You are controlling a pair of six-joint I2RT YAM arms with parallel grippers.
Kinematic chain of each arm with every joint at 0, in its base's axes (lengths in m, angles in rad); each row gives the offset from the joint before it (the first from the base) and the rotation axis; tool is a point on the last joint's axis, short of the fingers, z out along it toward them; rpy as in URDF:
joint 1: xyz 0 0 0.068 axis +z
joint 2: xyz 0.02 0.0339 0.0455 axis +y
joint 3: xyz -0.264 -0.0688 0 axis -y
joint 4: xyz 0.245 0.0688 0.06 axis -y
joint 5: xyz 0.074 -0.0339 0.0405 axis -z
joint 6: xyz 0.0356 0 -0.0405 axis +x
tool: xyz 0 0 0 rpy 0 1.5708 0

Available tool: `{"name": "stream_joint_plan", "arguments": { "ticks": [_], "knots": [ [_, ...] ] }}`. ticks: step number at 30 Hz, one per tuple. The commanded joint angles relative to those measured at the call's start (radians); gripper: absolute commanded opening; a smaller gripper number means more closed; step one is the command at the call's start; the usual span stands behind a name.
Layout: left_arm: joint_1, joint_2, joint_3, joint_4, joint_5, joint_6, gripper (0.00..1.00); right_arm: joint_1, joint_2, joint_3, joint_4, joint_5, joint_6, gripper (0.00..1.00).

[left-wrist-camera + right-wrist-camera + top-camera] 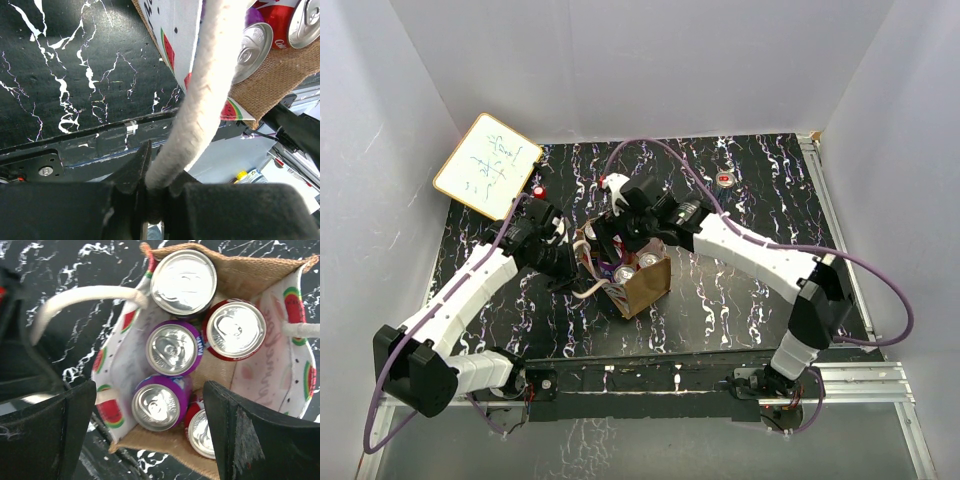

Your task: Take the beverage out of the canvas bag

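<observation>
canvas bag [260,270] tan, watermelon lining [280,375]; left pincer [157,192] grips handle [200,110], right pincer [150,432] released.

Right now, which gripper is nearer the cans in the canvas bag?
Right. The right gripper hangs open directly over the cans, fingers spread above the canvas bag mouth. The left gripper sits beside the bag, shut on its off-white handle.

1. Whiteboard [488,166]: tilted, handwritten marks, on back-left corner of table [740,300] (black w/ white veining).
2. Small red obj [538,189]: just beside whiteboard's near-right corner.
3. Red item [724,179]: well right of whiteboard.
</observation>
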Motion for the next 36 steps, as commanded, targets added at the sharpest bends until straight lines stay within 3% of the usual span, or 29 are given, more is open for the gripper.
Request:
{"name": "stream_joint_plan", "arguments": {
  "ticks": [1, 14, 22, 36],
  "knots": [
    [0.005, -0.036, 0.012, -0.042, -0.003, 0.003, 0.0, 0.0, 0.029, 0.081, 0.048, 0.082, -0.062, 0.9],
    [0.006, -0.034, 0.022, -0.079, -0.041, 0.002, 0.0, -0.001, 0.186, 0.088, 0.248, 0.036, -0.242, 0.89],
    [0.006, -0.04, 0.002, -0.083, -0.035, -0.005, 0.0, 0.0, 0.34, 0.249, 0.141, 0.063, -0.325, 0.77],
    [0.005, -0.051, 0.004, -0.082, -0.03, -0.022, 0.0, -0.001, 0.382, 0.233, 0.176, 0.11, -0.315, 0.84]
  ]
}}
